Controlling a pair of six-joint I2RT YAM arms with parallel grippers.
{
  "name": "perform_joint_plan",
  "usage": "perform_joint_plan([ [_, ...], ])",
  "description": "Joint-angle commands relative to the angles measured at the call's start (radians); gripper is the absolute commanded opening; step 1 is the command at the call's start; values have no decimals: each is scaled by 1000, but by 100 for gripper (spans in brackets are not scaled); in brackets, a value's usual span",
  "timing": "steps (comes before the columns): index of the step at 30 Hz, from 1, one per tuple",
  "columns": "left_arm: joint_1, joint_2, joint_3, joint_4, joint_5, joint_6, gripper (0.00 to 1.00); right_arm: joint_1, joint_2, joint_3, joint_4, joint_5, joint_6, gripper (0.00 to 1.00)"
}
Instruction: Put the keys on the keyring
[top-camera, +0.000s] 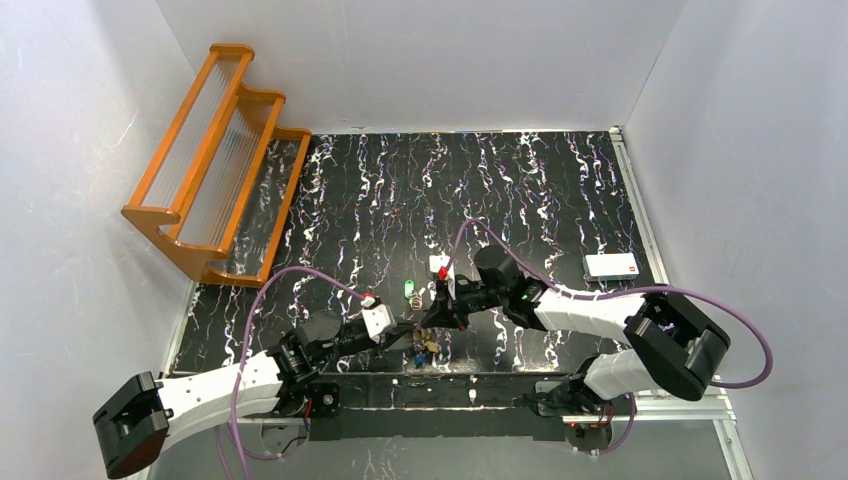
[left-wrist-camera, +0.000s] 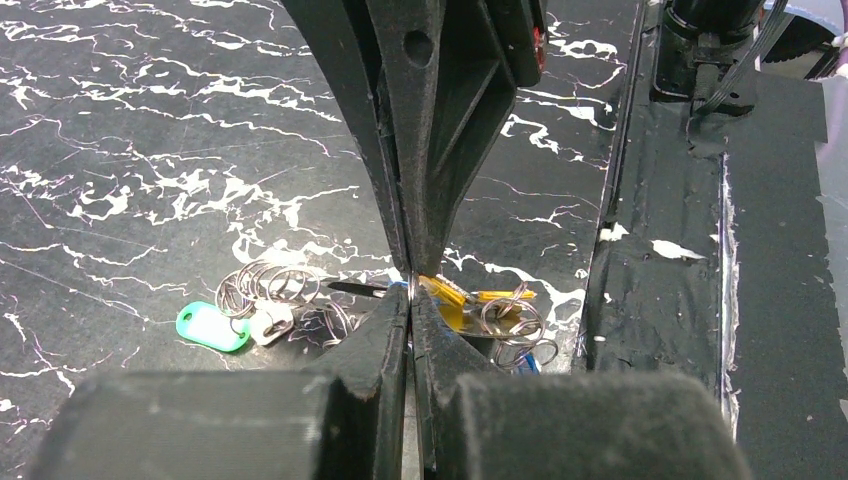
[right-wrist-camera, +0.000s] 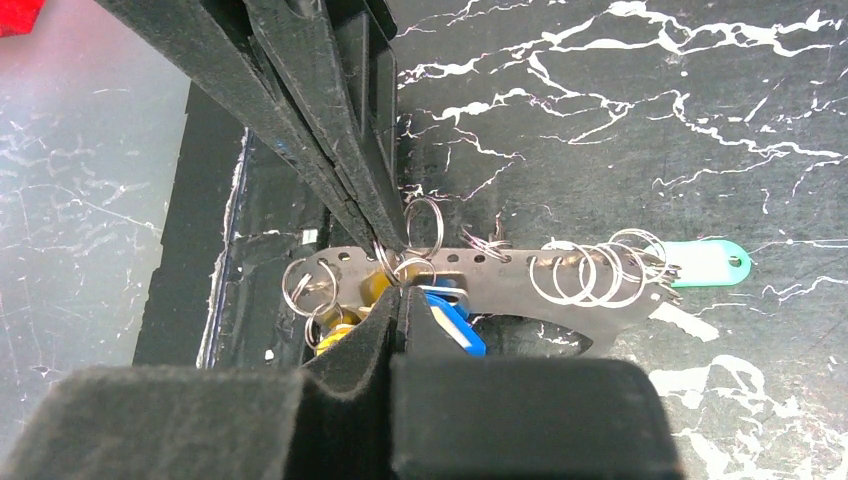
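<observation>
1. Where the two arms meet, low in the middle of the overhead view, the left gripper (top-camera: 412, 335) and the right gripper (top-camera: 437, 318) sit nose to nose at a keyring with keys (top-camera: 427, 347), held up above the black marbled table (top-camera: 560, 190). A green key tag (top-camera: 408, 290) lies just above them. An orange wooden rack (top-camera: 215, 165) stands at upper left, and a white card (top-camera: 611, 265) lies well apart at the right. The jaws are too small here to judge.
2. In the left wrist view, the left gripper (left-wrist-camera: 410, 292) has its fingers pressed together at centre frame, with a sliver of bright metal between the tips. The right gripper (left-wrist-camera: 415, 262) reaches down from the top, tip almost against tip. Split rings (left-wrist-camera: 272, 283) and the green key tag (left-wrist-camera: 212, 326) lie left of centre, and a yellow key (left-wrist-camera: 447, 298) lies just right of the tips.
3. In the right wrist view, the keyring (right-wrist-camera: 505, 285), a flat grey strip with holes, runs across the middle. Split rings (right-wrist-camera: 590, 275) hang on its right part, with the green key tag (right-wrist-camera: 705, 262) at that end. The right gripper (right-wrist-camera: 400, 290) is closed at the strip's lower edge, between the yellow key (right-wrist-camera: 372, 287) and a blue key (right-wrist-camera: 457, 322). I cannot tell whether it pinches the small ring there. The left gripper (right-wrist-camera: 388, 245), coming from upper left, is clamped on the strip's upper edge.
</observation>
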Motion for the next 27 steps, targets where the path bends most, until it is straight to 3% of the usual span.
perform_joint_plan([
  [1,3,-18,16,47,10,13,0,-5,28,38,-38,27,-14,1],
  [6,3,-24,16,55,10,9,0,-5,49,44,-33,14,-13,1],
  [10,2,-25,15,65,11,4,0,-4,62,51,-28,16,-1,8],
  [15,2,-32,15,72,11,0,0,-6,10,15,24,47,7,36],
  [19,2,-38,14,75,9,-2,0,-5,-37,-12,30,105,1,52],
  [23,3,-39,11,76,8,-4,0,-5,-94,-37,28,154,-19,64],
  [27,2,-39,10,77,9,-5,0,-5,-156,-66,69,160,-33,67],
])
